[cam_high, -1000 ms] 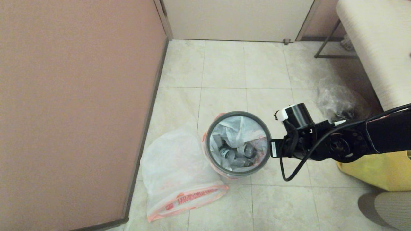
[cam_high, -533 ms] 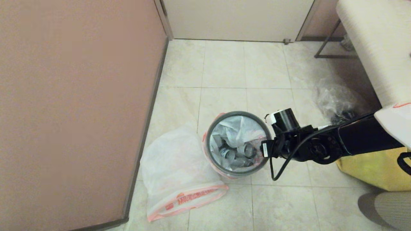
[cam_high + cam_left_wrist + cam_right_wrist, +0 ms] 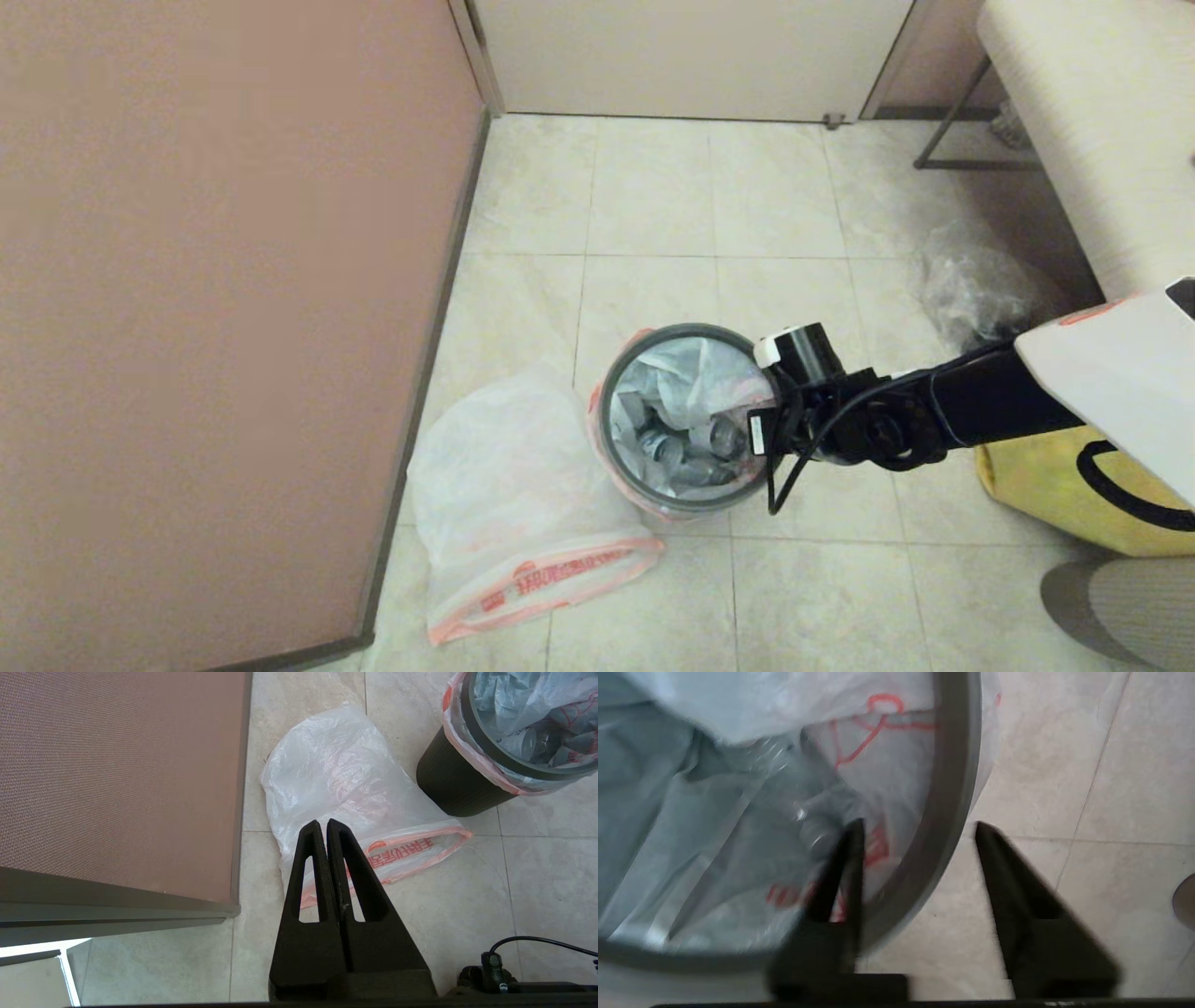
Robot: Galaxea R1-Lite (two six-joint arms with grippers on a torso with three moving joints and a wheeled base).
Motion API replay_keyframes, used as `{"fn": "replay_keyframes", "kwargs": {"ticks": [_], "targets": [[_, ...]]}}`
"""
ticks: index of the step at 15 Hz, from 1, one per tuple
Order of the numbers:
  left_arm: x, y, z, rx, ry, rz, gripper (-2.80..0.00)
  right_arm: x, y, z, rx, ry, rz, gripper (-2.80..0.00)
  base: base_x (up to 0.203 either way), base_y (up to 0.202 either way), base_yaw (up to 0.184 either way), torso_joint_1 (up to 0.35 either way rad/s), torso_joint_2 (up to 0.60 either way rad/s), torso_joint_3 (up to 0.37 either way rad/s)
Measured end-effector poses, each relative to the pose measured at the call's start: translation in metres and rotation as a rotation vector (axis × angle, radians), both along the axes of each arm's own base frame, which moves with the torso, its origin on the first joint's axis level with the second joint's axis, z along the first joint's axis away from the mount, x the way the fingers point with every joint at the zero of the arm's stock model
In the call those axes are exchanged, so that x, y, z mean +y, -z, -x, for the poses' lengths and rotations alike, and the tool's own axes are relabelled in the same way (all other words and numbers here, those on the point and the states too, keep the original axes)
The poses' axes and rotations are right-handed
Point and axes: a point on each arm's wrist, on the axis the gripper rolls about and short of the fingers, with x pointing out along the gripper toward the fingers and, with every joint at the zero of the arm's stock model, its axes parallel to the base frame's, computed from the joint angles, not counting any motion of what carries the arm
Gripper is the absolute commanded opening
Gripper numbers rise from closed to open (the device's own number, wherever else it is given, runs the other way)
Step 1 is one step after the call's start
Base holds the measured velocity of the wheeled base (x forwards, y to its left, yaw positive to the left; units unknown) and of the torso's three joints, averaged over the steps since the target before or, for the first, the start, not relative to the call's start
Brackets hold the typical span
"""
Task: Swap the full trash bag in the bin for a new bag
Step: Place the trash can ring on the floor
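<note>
Tiled floor: right gripper (image 3: 915, 833) jaws spread astride bin (image 3: 693, 333) rim (seemingly untouched); clear crinkly bag (image 3: 976, 291) behind.

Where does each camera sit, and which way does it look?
Head view: high on the robot, looking down at the bin, the new bag; the right arm shows.
Left wrist view: behind the shut left claw, above the new bag.
Right wrist view: behind the open right claw, straddling the bin's rim.
All three share the bin.
</note>
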Motion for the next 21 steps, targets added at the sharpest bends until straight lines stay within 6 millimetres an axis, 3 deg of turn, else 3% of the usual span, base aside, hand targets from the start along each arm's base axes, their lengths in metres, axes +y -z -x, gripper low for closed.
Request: {"fn": "replay_keyframes", "kwargs": {"ticks": [7, 14, 16, 21], "targets": [[0.000, 0.000, 0.000, 0.000, 0.000, 0.000, -2.80, -0.009, 0.001, 0.000, 0.002, 0.046, 0.030, -2.80, 0.000, 0.000, 0.000, 0.000, 0.00, 0.000], [0.000, 0.000, 0.000, -0.001, 0.000, 0.000, -2.80, -0.015, -0.030, 0.026, 0.040, 0.024, 0.048, -2.80, 0.000, 0.000, 0.000, 0.000, 0.00, 0.000], [0.000, 0.000, 0.000, 0.000, 0.000, 0.000, -2.80, -0.015, -0.040, 0.039, 0.049, 0.006, 0.046, -2.80, 0.000, 0.000, 0.000, 0.000, 0.00, 0.000], [0.000, 0.000, 0.000, 0.000, 0.000, 0.000, -2.80, -0.018, -0.064, 0.093, 0.064, -0.071, 0.046, -2.80, 0.000, 0.000, 0.000, 0.000, 0.00, 0.000]]}}
